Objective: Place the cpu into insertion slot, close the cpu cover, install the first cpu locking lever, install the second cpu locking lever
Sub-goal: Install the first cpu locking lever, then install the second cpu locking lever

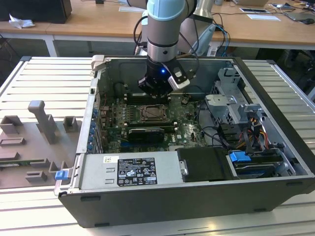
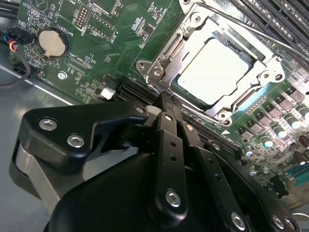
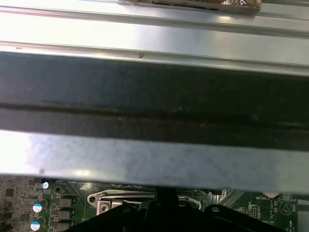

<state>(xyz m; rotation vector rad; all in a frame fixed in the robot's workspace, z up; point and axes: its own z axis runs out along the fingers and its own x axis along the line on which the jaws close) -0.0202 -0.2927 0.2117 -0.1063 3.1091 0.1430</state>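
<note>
Arm (image 1: 166, 29): we see it reaching straight down into the open computer case (image 1: 275, 162) | fingers (image 2: 166, 104): pressed together, tips low by the cpu cover's (image 2: 181, 46) edge | cpu (image 2: 215, 72): seated in the insertion slot (image 1: 151, 113), just beyond the fingertips, cover closed around it.

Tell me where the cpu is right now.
The cpu sits in the insertion slot on the green motherboard, framed by the cpu cover, in the second wrist view; the gripper is just beside the socket's edge.

Ribbed metal worktable (image 1: 44, 78), wooden desks (image 1: 98, 22) behind, papers (image 1: 263, 17) on desks
</note>
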